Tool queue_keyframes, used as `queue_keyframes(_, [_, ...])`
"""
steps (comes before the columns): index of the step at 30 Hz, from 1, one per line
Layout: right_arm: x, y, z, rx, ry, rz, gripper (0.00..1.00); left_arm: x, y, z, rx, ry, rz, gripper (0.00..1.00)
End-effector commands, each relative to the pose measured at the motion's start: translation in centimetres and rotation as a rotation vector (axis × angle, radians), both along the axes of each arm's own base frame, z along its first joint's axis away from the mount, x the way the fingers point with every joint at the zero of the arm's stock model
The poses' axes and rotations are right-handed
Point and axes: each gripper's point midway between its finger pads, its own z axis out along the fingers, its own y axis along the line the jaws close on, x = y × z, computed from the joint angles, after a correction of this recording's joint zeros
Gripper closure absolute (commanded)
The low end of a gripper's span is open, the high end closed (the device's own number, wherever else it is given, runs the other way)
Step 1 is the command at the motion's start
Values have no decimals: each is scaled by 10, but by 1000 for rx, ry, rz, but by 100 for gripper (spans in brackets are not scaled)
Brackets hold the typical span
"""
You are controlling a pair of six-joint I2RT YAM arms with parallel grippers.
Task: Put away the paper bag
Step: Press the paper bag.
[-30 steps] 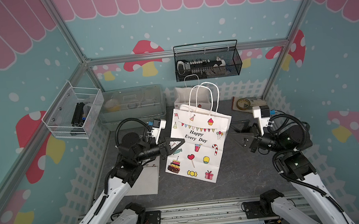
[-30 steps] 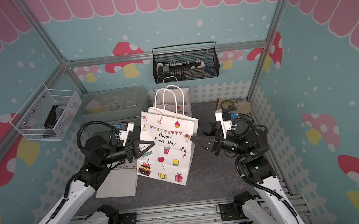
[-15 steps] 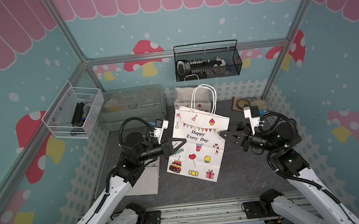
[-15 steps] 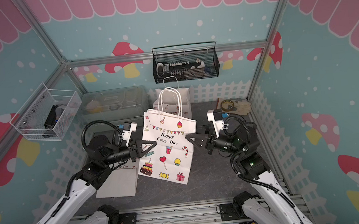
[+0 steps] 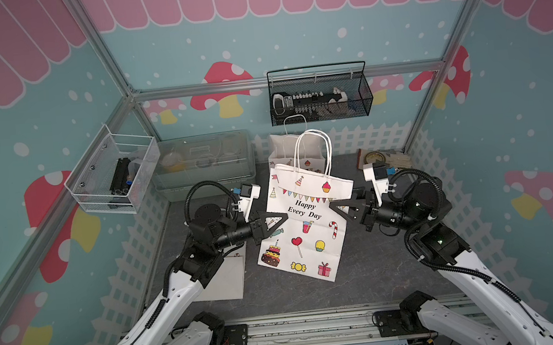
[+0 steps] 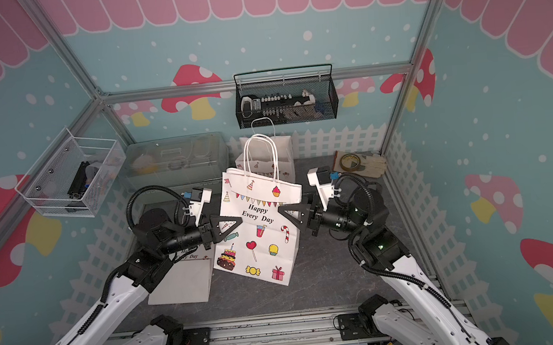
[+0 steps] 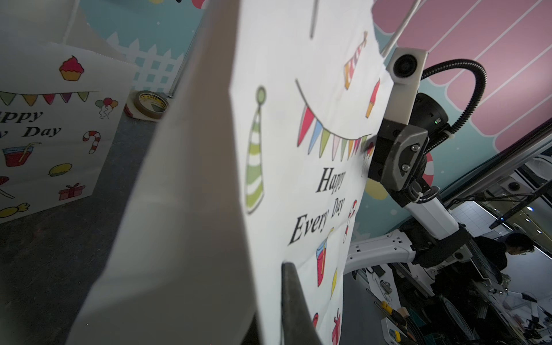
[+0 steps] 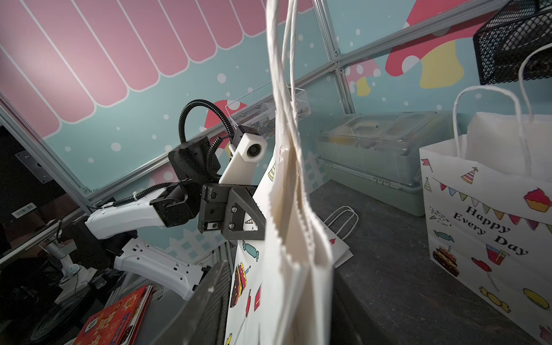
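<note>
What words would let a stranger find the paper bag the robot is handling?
Find the middle of the dark tabletop. The paper bag there is tilted, the left gripper shut on its edge; its printed twin behind stands upright by the white fence.

Teal mushroom walls (image 5: 290, 35), dark grey floor (image 5: 379, 266)
</note>
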Motion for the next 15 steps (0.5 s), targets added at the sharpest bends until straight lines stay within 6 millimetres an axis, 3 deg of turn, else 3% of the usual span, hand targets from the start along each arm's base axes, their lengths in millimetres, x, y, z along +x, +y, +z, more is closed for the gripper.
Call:
queue_keyframes(1, [-5,3,16,14,-48,8,52,1,2,8,8,-38,22,100])
queue_keyframes(6, [-2,7,13,-1,-38,-2,60,1,2,9,8,-44,30,100])
queue_keyframes(15, [11,7,4,-36,19,-61,87,-1,4,10,17,-55,42,100])
